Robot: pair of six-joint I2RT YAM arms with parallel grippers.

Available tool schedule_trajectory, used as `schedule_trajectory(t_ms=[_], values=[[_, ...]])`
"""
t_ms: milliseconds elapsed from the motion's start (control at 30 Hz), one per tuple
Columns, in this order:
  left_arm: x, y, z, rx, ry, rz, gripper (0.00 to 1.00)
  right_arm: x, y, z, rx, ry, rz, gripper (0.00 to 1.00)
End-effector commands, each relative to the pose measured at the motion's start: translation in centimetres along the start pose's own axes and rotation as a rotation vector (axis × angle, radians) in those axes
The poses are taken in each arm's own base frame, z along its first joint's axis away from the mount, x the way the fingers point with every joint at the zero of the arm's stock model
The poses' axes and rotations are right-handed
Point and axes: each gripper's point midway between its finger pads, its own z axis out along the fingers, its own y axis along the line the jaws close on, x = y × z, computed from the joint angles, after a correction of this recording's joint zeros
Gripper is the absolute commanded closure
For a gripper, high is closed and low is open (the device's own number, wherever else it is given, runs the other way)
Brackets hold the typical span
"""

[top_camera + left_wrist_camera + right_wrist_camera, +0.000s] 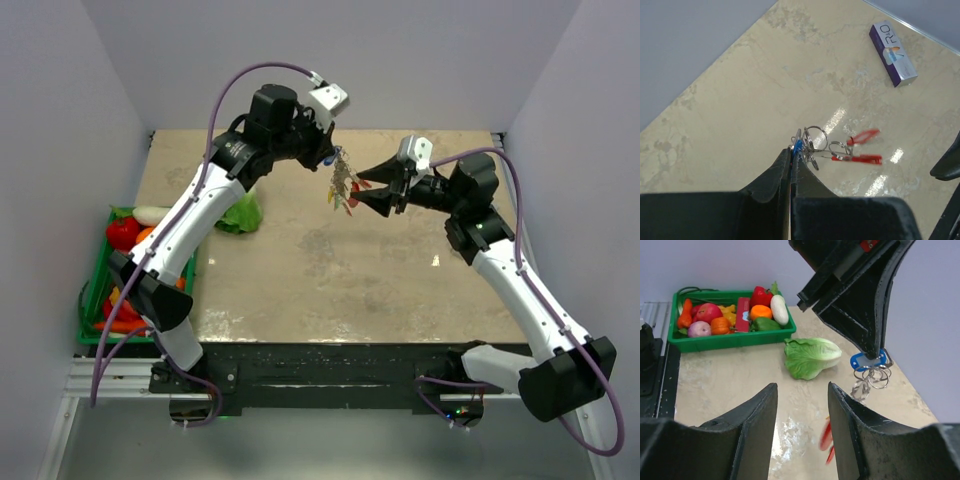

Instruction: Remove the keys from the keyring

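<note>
Left gripper (791, 150) clamps the keys (341, 186), which dangle above the table (300, 270); right gripper (801, 387), jaws partly apart, hovers just beside them.

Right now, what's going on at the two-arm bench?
The left hand is shut on the blue tag of the keys, holding the bunch in the air above the table. The keyring and its red fob dangle below. The right hand is open, facing the bunch close by and gripping nothing. I see no loose key on the table.
</note>
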Motion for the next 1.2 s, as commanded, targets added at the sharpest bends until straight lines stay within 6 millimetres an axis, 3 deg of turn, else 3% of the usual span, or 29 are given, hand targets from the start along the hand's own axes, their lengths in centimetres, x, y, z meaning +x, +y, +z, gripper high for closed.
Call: schedule_trajectory(t_ms=[0, 233, 500, 767, 1000, 1167], values=[[-4.1, -1.4, -0.5, 0.12, -0.137, -0.1, 1.0, -1.3, 0.9, 0.1, -0.062, -0.052, -0.036, 0.52], [-4.1, -2.0, 0.6, 0.163, -0.136, -0.148, 1.0, -0.5, 4.9, 1.3, -0.252, -0.063, -0.019, 0.52], [-4.6, -1.6, 0.1, 0.129, -0.149, -0.155, 1.0, 0.7, 5.8, 2.1, -0.275, -0.034, -0.009, 0.52], [-5.5, -2.6, -1.2, 0.154, -0.179, -0.159, 1.0, 4.2, 1.6, 3.3, -0.057, 0.045, -0.024, 0.51], [-6.1, -3.5, -3.5, 0.181, -0.205, -0.155, 1.0, 4.6, -1.5, 2.8, 0.03, 0.036, -0.046, 0.52], [-6.1, -3.8, -4.4, 0.188, -0.214, -0.157, 1.0, 4.8, -2.3, 2.5, 0.032, 0.034, -0.079, 0.53]])
